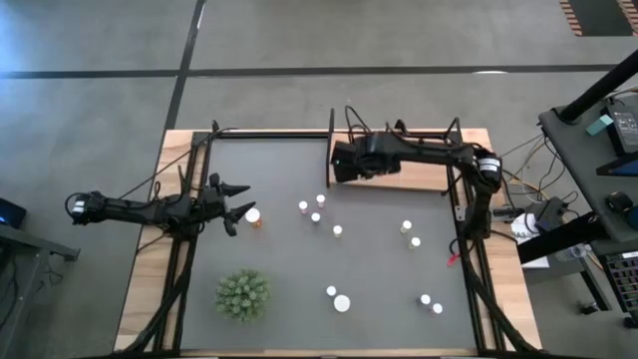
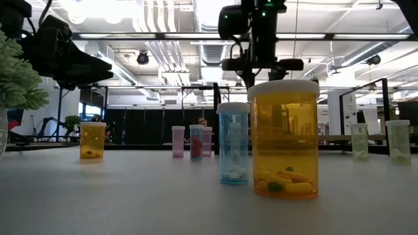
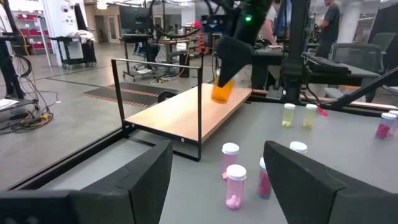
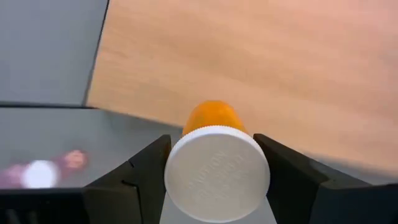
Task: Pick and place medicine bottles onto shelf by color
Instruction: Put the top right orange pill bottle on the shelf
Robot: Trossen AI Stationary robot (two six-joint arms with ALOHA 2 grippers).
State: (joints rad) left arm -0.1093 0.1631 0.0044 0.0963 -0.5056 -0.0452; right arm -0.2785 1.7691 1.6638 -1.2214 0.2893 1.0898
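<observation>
The right gripper (image 4: 214, 180) is clamping an orange bottle (image 4: 211, 118) over the shelf (image 1: 409, 170), upper centre of the high view. At centre left, the left gripper (image 1: 237, 204) is hovering part open, empty.

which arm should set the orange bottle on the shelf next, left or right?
Right. The right gripper is already shut on the orange bottle, directly over the shelf at its left end. The left gripper is open and empty, beside another orange bottle on the mat, away from the shelf.
</observation>
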